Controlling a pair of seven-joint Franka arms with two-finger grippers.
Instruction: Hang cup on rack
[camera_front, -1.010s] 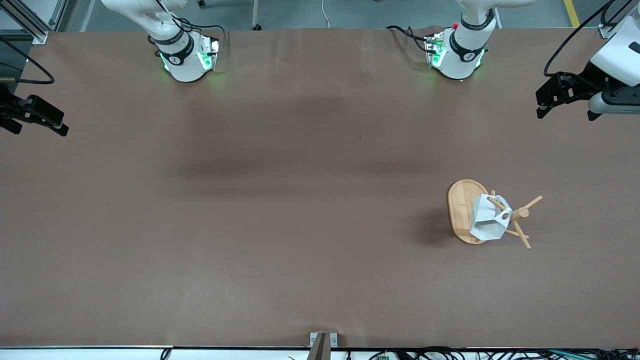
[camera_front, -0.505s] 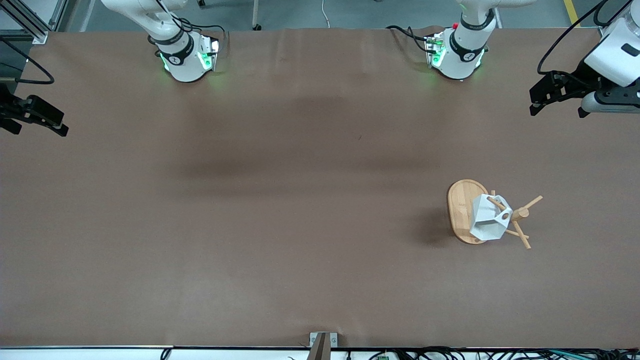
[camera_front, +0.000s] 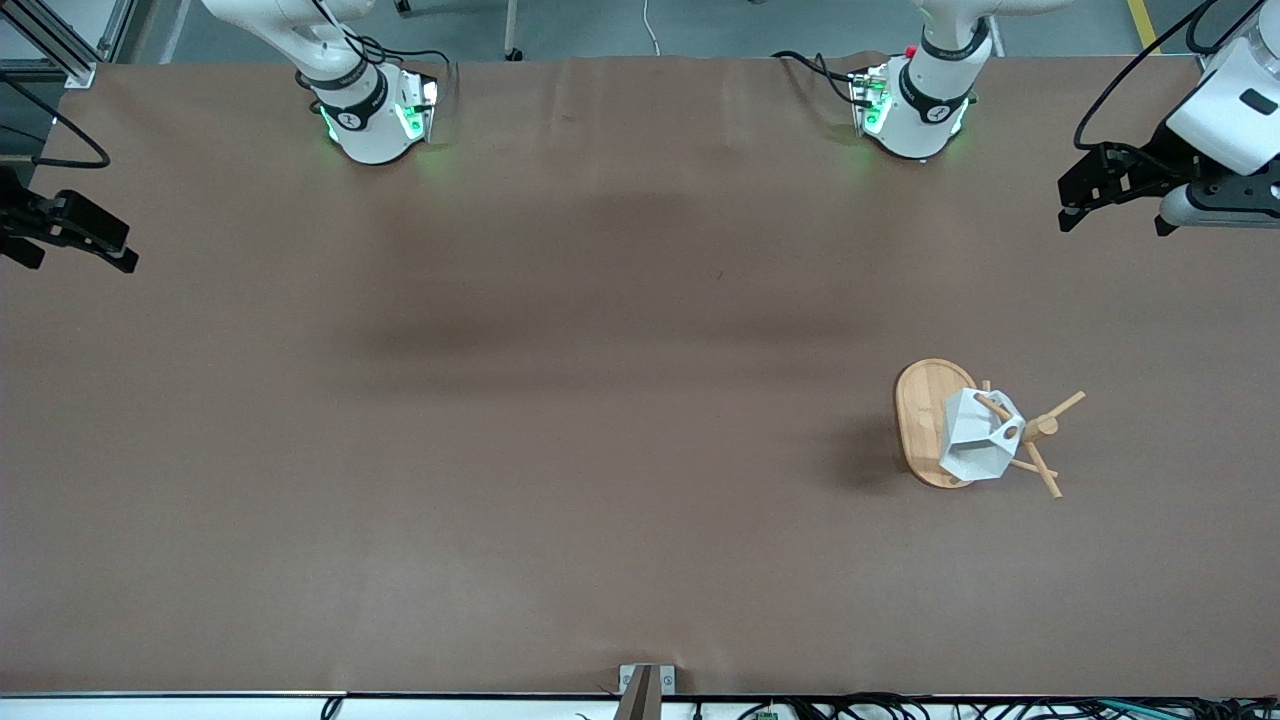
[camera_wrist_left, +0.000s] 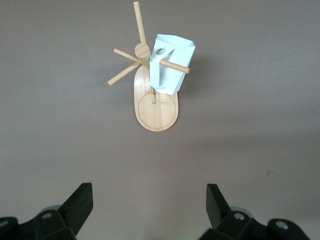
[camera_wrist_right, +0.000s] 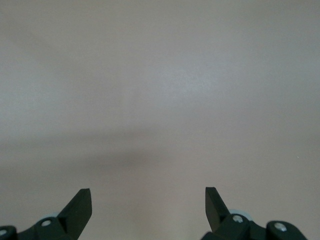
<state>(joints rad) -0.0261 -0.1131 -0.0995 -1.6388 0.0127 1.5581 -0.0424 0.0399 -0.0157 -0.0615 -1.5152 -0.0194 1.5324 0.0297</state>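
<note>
Cup hides part of rack base & post; both arms cut off by front view's edges; right gripper only partly in shot

A robotics lab — two white arm bases with green status lights bolted to a brown-covered worktop, aluminium framing at one corner, bundled cables along the edge, and a grey floor marked with yellow tape.

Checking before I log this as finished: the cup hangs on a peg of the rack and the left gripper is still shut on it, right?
Not quite. The cup hangs on a peg of the rack, but the left gripper is open, holding nothing, as the left wrist view shows.
</note>
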